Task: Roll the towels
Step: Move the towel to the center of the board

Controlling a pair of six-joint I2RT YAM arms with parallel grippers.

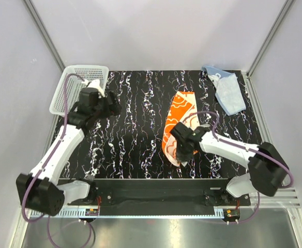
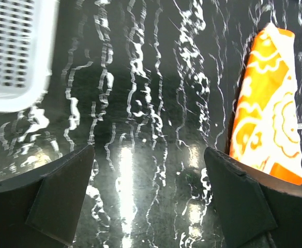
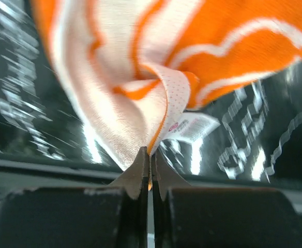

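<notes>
Top view: black marbled table point(image 1: 135, 119). The orange towel point(image 1: 181, 116), white prints, lies stretched out just right of table centre, long axis roughly 12 to 6 o'clock, far end tipped a bit toward 1. The right gripper point(image 1: 182, 153) is at the cloth's 6 o'clock end, jaws pressed together and pinching a bunched corner of it. Its wrist view shows the fabric gathered into a fold right at the fingertips, with a small white label point(image 3: 190, 126) just beside the pinch at 3 o'clock.

The blue towel point(image 1: 228, 92) is crumpled at the table's 1 o'clock corner, well apart from the orange one, nothing touching it.

The white mesh basket point(image 1: 63, 95) sits at the 10 o'clock corner. The left gripper point(image 1: 111, 105) is just beside it on its 3 o'clock side, fingers spread wide, nothing between them, only bare table under. In its wrist view the basket is at 10 o'clock and the orange cloth at 2 o'clock.
</notes>
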